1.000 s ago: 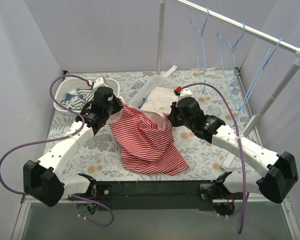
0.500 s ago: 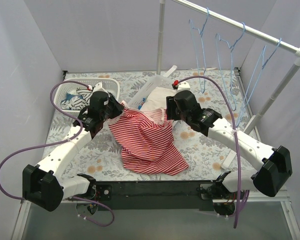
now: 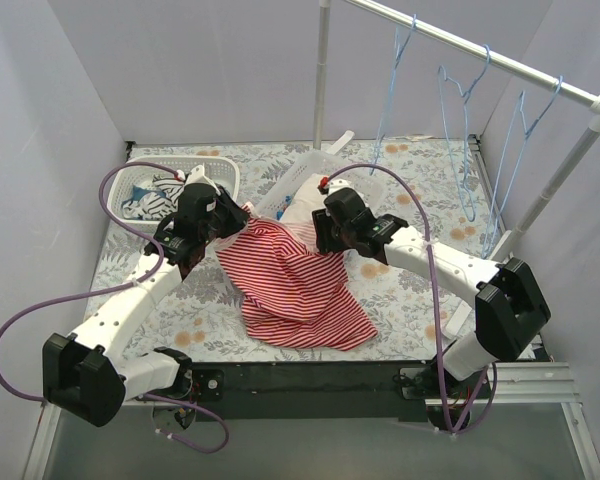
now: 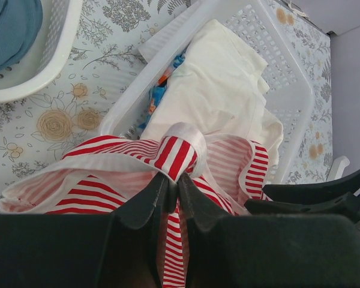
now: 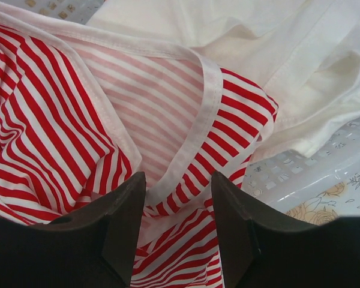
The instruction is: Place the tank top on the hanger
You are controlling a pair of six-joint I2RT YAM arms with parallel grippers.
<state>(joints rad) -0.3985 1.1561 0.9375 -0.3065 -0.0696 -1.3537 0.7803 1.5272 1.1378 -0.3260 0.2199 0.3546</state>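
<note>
The red-and-white striped tank top [image 3: 295, 285] lies spread on the table, its upper edge lifted between the two arms. My left gripper [image 3: 232, 215] is shut on a shoulder strap of it [image 4: 179, 155]; the strap folds over the fingertips. My right gripper [image 3: 317, 232] is open just above the garment's other upper edge; in the right wrist view the white-trimmed edge [image 5: 198, 135] lies between the spread fingers [image 5: 125, 207]. Blue wire hangers [image 3: 458, 100] hang on the white rail [image 3: 500, 62] at the back right, apart from both grippers.
A white basket [image 3: 130, 180] with a black-and-white striped garment [image 3: 160, 192] stands at the back left. A white tray [image 4: 288, 96] holding a cream-white cloth [image 4: 216, 90] lies behind the tank top. The rail's upright post [image 3: 322, 70] stands at the back.
My right arm has moved left and back toward the tank top's upper edge; its gripper now hovers over the edge. The left gripper keeps its hold and has barely moved. The hangers sway.
</note>
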